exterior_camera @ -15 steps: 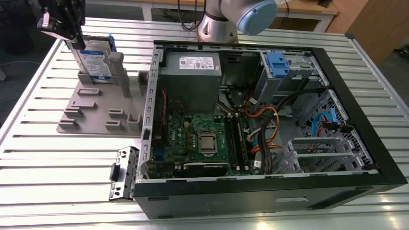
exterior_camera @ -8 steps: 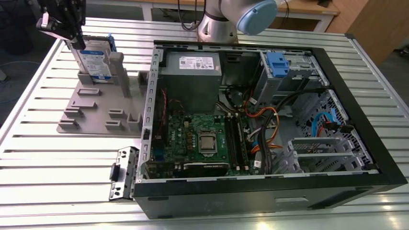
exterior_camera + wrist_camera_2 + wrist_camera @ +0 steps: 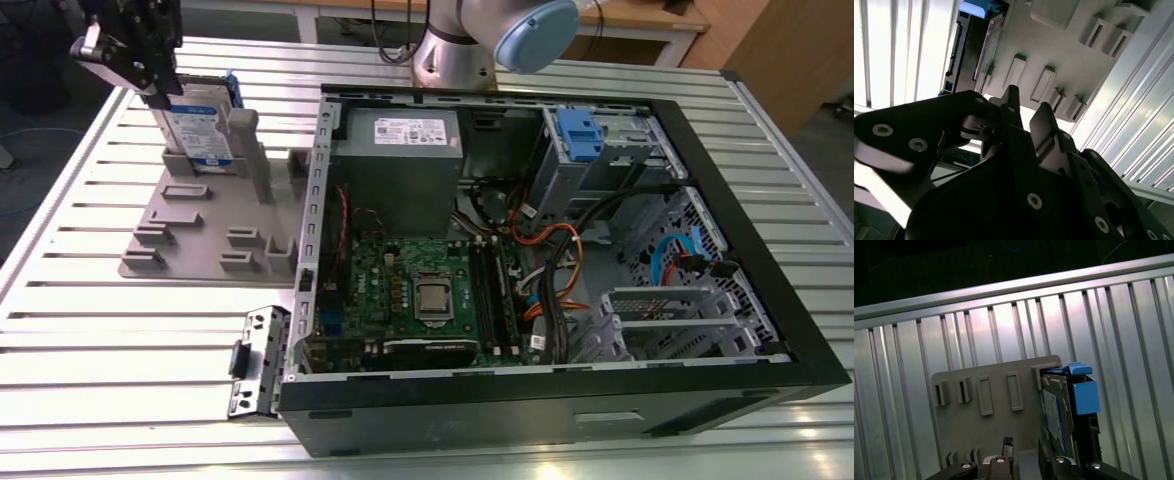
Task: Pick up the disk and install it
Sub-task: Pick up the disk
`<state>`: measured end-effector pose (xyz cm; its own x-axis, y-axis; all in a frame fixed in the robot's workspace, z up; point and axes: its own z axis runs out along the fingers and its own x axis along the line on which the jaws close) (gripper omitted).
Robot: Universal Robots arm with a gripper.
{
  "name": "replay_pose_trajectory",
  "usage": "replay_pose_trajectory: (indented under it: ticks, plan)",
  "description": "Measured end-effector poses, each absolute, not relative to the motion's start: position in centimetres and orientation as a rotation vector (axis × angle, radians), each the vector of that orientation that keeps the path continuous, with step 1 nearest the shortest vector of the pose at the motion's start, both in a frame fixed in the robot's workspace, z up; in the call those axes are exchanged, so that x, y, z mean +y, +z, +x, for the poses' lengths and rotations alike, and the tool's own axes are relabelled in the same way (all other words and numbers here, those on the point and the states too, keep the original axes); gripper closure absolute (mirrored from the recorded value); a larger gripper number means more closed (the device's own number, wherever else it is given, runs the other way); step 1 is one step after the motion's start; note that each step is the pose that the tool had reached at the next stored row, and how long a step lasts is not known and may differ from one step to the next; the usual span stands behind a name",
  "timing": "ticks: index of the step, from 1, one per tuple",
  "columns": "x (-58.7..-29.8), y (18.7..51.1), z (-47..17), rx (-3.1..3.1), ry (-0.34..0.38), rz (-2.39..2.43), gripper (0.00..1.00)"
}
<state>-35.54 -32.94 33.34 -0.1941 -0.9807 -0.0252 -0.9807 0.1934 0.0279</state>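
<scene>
Hovering parted and empty, the black end effector [image 3: 1028,102] hangs near the top edge of the flat silver disk [image 3: 200,125] with blue side rails, upright in a grey plastic holder [image 3: 187,250] on the ribbed metal surface [image 3: 80,330]; pickup and installation in the open black computer case [image 3: 534,415] are not yet done.

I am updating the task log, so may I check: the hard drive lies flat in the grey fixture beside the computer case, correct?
Not quite. The hard drive stands upright on its edge in the grey fixture, not flat, as the exterior view shows. The fixture does sit beside the computer case.
</scene>
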Motion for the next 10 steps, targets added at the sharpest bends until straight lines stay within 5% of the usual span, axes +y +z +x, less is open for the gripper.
replay_pose_trajectory:
  ticks: [6,10]
  plan:
    - [-32.94,33.34,-35.54,2.426,0.059,-1.992,0.47]
    - [-32.94,33.34,-35.54,2.427,0.059,-1.992,0.47]
